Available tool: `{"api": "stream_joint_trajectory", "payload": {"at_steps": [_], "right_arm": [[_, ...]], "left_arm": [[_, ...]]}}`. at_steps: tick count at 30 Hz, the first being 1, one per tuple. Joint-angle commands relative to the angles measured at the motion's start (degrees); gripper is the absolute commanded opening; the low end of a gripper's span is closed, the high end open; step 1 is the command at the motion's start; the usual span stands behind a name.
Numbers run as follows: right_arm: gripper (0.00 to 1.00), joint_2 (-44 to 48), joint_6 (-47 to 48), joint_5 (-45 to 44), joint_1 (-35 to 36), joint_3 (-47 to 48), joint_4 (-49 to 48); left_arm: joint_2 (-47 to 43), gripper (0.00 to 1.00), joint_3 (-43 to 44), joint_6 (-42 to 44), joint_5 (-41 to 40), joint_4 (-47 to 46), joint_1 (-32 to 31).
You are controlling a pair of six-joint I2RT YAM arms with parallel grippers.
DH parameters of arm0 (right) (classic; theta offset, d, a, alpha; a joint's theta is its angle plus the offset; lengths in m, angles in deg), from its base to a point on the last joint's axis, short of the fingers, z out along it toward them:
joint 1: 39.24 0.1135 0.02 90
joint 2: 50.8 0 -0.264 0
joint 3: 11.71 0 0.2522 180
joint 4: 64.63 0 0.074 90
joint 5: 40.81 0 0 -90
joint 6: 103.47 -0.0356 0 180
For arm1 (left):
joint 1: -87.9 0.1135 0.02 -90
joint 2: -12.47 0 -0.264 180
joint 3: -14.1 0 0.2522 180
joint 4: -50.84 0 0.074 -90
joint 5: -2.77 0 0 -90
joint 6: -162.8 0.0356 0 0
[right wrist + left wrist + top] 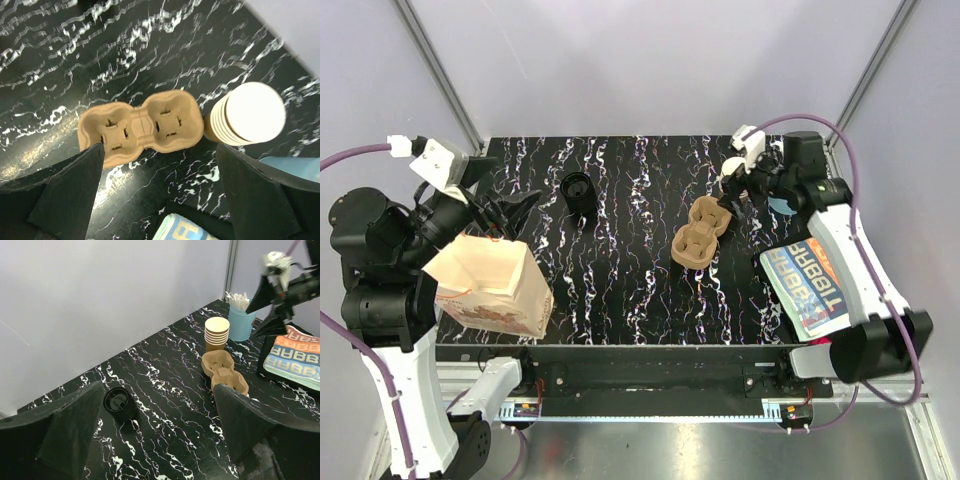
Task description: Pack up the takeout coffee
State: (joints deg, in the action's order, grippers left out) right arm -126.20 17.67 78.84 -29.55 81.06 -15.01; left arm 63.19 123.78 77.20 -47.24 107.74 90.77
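Your left tool hangs over the far-left part of the worktop. Its fingers are spread wide with nothing between them. A tan paper bag sits at the tool's 6 o'clock, at the worktop's near-left edge under the left arm.

You can make out the whole takeout coffee, its round black top and its black sides. It rests on the worktop near the left tool, at about 3 o'clock from it. In the left wrist view it sits just beside the left finger's tip, clear of both fingers. From your right tool it lies at 9 o'clock, well apart.

Next comes the two-well pulp cup carrier, right of centre and at about 7 o'clock from the right tool. That tool is also opened wide and grips nothing. In the right wrist view the carrier shows between its two fingers, lower down and untouched.

A stack of tan cups stands just beside the carrier's far end. A light blue cup holding white sticks is next to the stack. A printed cloth lies along the worktop's right edge.
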Motion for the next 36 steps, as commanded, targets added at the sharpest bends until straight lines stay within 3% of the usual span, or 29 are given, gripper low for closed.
{"api": "stream_joint_trajectory", "payload": {"at_steps": [1, 13, 26, 36], "right_arm": [[0.97, -6.1, 1.6, -1.5, 1.0, 4.4, 0.4], [0.93, -21.1, 7.6, -10.8, 8.4, 7.9, 3.9], [0.86, -30.7, 10.3, -11.3, 8.9, 8.5, 5.4], [0.79, -32.2, 10.9, -8.2, 9.0, 8.0, 5.8]], "left_arm": [[0.2, 0.99, -0.7, -0.9, 2.5, -2.8, 0.6], [1.7, 0.99, -1.9, -2.3, 5.1, -3.9, 1.7], [2.5, 0.99, -2.8, -3.7, 7.6, -5.0, 2.6], [1.9, 0.99, -3.8, -4.2, 8.4, -5.7, 3.0]]}}
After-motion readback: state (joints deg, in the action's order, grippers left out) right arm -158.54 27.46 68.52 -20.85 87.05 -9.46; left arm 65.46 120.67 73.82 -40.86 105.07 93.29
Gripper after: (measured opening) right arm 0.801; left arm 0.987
